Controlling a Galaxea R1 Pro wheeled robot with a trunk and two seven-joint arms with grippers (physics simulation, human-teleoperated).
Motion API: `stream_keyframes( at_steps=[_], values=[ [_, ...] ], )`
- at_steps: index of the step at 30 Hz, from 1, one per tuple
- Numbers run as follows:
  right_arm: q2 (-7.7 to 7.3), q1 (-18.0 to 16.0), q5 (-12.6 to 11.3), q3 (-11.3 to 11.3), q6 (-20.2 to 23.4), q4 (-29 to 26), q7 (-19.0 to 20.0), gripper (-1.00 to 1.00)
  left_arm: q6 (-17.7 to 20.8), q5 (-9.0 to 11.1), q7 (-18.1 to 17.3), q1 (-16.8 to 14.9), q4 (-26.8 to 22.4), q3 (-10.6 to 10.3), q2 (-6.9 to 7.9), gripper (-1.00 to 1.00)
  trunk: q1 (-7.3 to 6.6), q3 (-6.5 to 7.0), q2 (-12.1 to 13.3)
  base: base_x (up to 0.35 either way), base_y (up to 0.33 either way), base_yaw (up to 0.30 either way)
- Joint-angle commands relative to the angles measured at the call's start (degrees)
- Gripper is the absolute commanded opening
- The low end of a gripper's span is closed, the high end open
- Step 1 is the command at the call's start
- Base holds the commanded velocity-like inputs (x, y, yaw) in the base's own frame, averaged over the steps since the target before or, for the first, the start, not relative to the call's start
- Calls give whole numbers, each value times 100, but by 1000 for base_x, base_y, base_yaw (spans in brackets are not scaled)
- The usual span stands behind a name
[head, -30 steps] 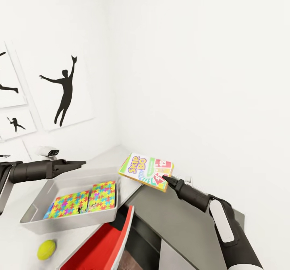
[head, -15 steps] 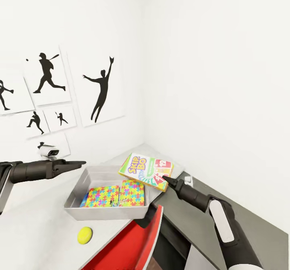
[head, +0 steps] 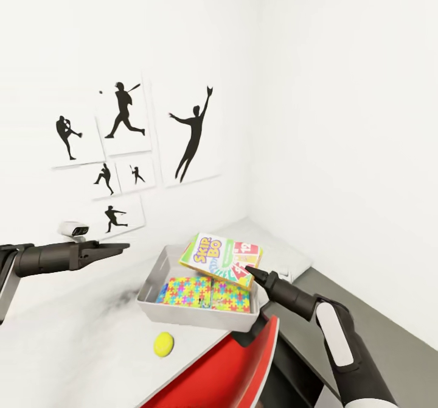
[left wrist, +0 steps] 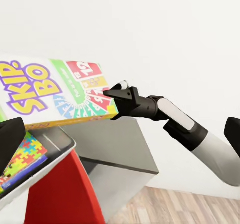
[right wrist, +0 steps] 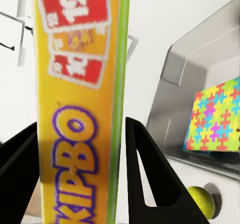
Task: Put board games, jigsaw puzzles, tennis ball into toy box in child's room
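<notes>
Right of centre in the head view, the right tool (head: 249,270) grips one corner of the Skip-Bo box (head: 220,259), a board game with green edges, and holds it tilted in the air over the bin's (head: 159,265) right half. From the right wrist view the two black fingers (right wrist: 145,174) clamp the box (right wrist: 82,108) from both sides, its yellow face and green edge running up the frame. From the left wrist view the same box (left wrist: 55,91) hangs above the bin's rim (left wrist: 60,149), with the right tool (left wrist: 114,94) at its corner.

Lower centre of the head view, the grey bin stands on the pale bench (head: 79,341) near the room corner. Two puzzles (head: 204,292) lie flat inside it, side by side, many-coloured faces up; a blue edge shows under the left one. A ball (head: 163,344) rests on the bench just in front of the bin, apart from it; in the right wrist view it (right wrist: 201,200) sits at the lower right below the bin wall (right wrist: 200,48).

At the left edge of the head view, the left tool (head: 121,248) hovers level above the bench, well left of the bin, holding nothing; its fingers look nearly together, though I cannot tell for sure. A red chair back (head: 231,371) fills the lower middle, and black silhouette posters (head: 128,116) hang on the wall at upper left.
</notes>
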Motion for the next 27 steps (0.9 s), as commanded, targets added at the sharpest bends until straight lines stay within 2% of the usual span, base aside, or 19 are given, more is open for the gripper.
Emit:
stream_keyframes(
  at_steps=[1, 10, 23, 27],
  values=[
    [-6, -4, -31, -19, 42, 6, 26, -100, 60, -4, -24, -4, 2, -2, 1, 100, 3, -6, -8, 0, 19, 275],
    [-46, -4, -19, -19, -13, 30, 35, -100, 59, -4, -24, -4, 2, -3, 1, 100, 3, -6, -8, 30, 21, 72],
    [8, -4, 12, -13, -28, 29, 25, -100, 59, -4, -24, -4, 2, -3, -3, 100, 3, -6, -8, 5, 38, 1],
    [-26, -24, 9, 181, -26, 33, -193, -100, 58, -4, -24, -4, 2, 2, 2, 100, 3, -6, -8, 0, 52, 0]
  ],
)
